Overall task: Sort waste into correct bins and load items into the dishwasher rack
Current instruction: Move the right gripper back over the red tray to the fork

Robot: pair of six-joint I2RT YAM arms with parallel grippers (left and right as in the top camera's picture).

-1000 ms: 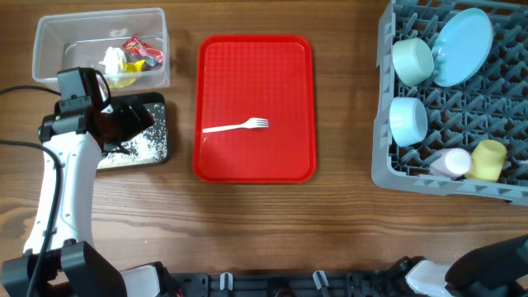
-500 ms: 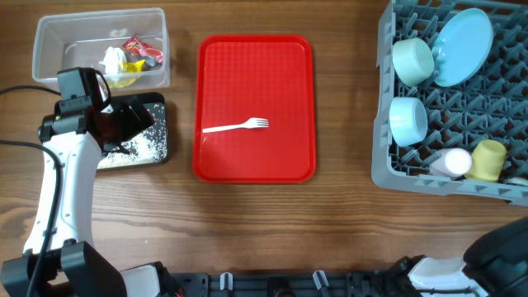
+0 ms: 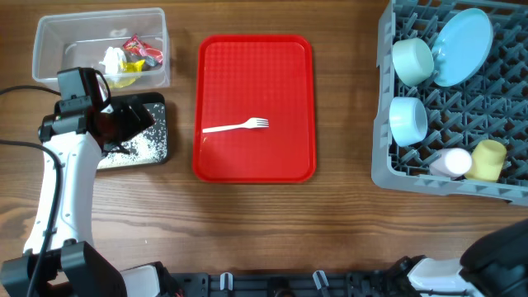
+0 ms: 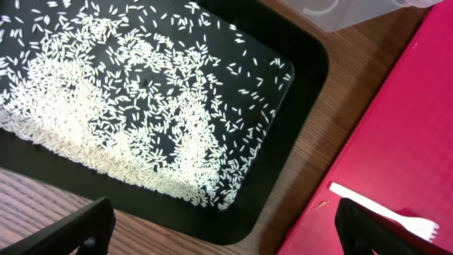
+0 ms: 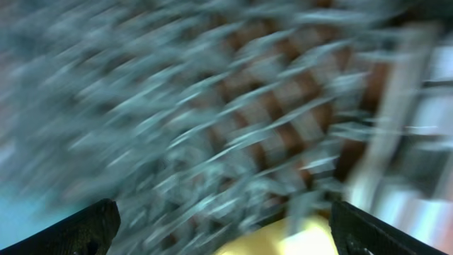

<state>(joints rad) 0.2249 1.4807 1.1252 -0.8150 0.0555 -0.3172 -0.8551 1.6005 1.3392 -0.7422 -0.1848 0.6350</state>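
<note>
My left gripper (image 3: 132, 120) (image 4: 226, 231) hangs open over the black tray (image 4: 301, 134), which holds scattered white rice (image 4: 127, 106); nothing is between its fingers. Behind it, the clear tub (image 3: 49, 37) holds red and yellow wrappers (image 3: 136, 49) and a white tissue (image 3: 112, 59). A white fork (image 3: 237, 126) lies on the red tray (image 3: 256, 74). The grey rack (image 3: 388, 165) carries a blue plate (image 3: 462, 45), two bowls (image 3: 412, 60) (image 3: 407, 120), a white cup (image 3: 450, 162) and a yellow cup (image 3: 487, 159). My right gripper (image 5: 226, 228) is open over the blurred rack, above the yellow cup (image 5: 283, 242).
The red tray sits mid-table between the bins and the rack, and its edge (image 4: 396, 142) lies close to the black tray. Part of the right arm (image 3: 499, 252) shows at the table's front right corner. Bare wood runs along the front.
In the overhead view the right arm's dark shape has shifted right along the front edge. The left arm and all objects have stayed put.
</note>
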